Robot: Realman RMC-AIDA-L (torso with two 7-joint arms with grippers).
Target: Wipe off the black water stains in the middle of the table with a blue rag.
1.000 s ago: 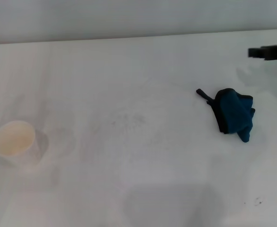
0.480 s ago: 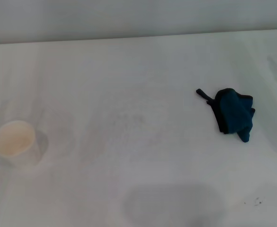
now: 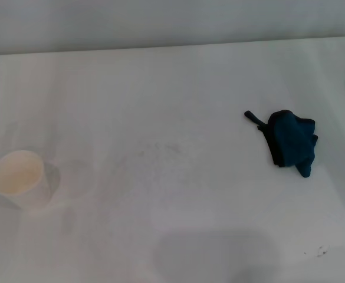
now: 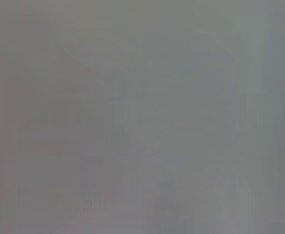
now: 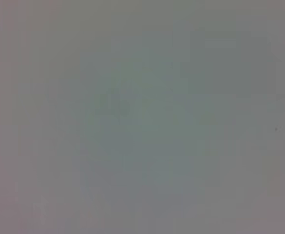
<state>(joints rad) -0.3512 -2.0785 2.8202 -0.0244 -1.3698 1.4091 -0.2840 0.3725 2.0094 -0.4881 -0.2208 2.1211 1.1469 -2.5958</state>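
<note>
The white table (image 3: 172, 82) carries a crumpled blue rag (image 3: 291, 143) toward its right edge and a paper cup (image 3: 19, 178) near its left edge.

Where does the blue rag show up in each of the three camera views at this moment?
Head view: the blue rag lies crumpled on the right part of the table, its black loop tab pointing toward the middle.
Left wrist view: not in it; only a featureless grey field.
Right wrist view: not in it; the same plain grey.
Shared landmark: none can be matched; the paper cup shows only in the head view.
</note>
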